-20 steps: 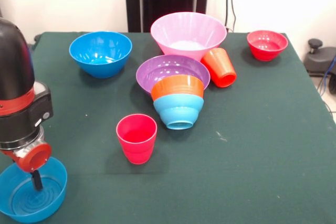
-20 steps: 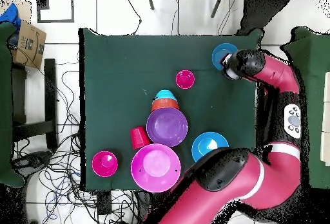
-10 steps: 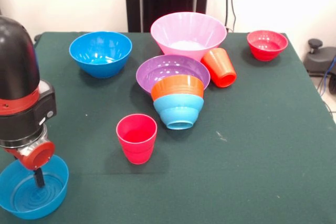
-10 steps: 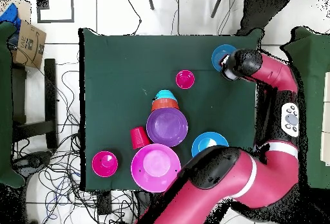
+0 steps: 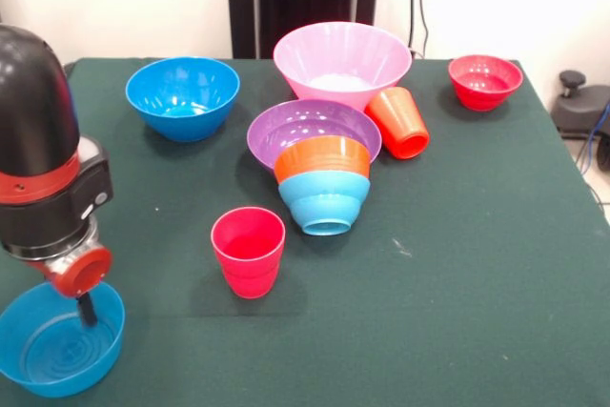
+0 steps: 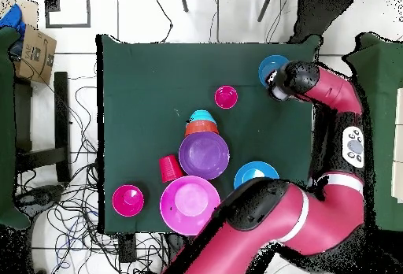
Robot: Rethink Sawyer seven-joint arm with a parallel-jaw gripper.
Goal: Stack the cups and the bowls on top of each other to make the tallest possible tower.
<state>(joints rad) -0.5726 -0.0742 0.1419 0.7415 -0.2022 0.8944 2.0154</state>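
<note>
One second has taken your gripper (image 5: pixel 87 310) inward over the small blue bowl (image 5: pixel 59 340) at the bench (image 5: pixel 457 264) corner — the bowl has slid with it, so it may be hooked by its rim, though only one dark finger shows and you cannot tell how the fingers are set. The tower (image 5: pixel 324 183) — orange bowl (image 5: pixel 322 155) in light-blue bowl (image 5: pixel 325 199), leaning on the purple bowl (image 5: pixel 305 126) — sits mid-bench, well apart, with the pinkish-red cup (image 5: pixel 249 251) in between, so nothing has been added.

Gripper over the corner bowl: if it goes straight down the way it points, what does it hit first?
Most likely the inside of the small blue bowl; the gripper's finger is already down inside it, near its rim.
</note>
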